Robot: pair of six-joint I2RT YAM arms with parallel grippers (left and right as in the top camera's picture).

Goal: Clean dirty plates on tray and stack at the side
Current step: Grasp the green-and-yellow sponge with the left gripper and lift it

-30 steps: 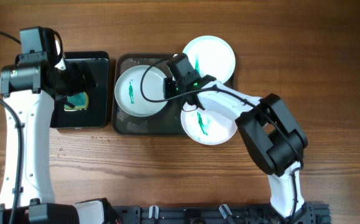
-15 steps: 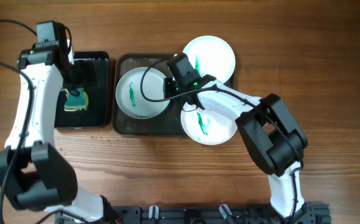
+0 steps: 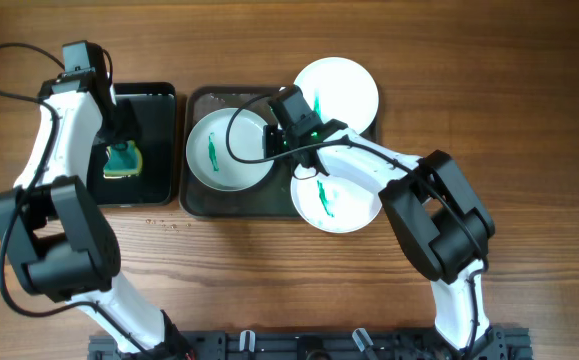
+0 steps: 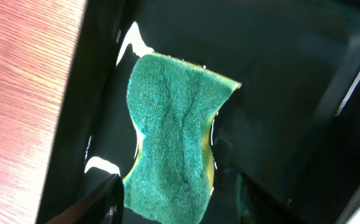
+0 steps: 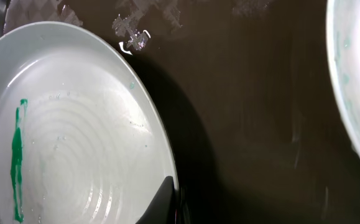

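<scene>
Three white plates carry teal-green streaks. One (image 3: 225, 150) lies on the dark grey tray (image 3: 201, 196). One (image 3: 341, 88) lies at the tray's back right corner. One (image 3: 337, 205) overhangs the tray's front right edge. My right gripper (image 3: 275, 138) is shut on the right rim of the plate on the tray; in the right wrist view one finger (image 5: 165, 200) lies on that plate (image 5: 74, 124). My left gripper (image 3: 121, 142) is half open and closing above the black container, its fingers (image 4: 176, 202) still over a green sponge (image 4: 170, 134).
The smaller black container (image 3: 159, 100) stands left of the tray with the green sponge (image 3: 122, 161) in it. A few water drops (image 3: 159, 222) lie on the wooden table in front of it. A second plate's rim (image 5: 354, 81) shows at the right of the right wrist view, over the wet tray floor (image 5: 248, 124).
My left arm has swung round and lowered its gripper towards the black container, over the sponge. The right arm and the plates have not moved.
</scene>
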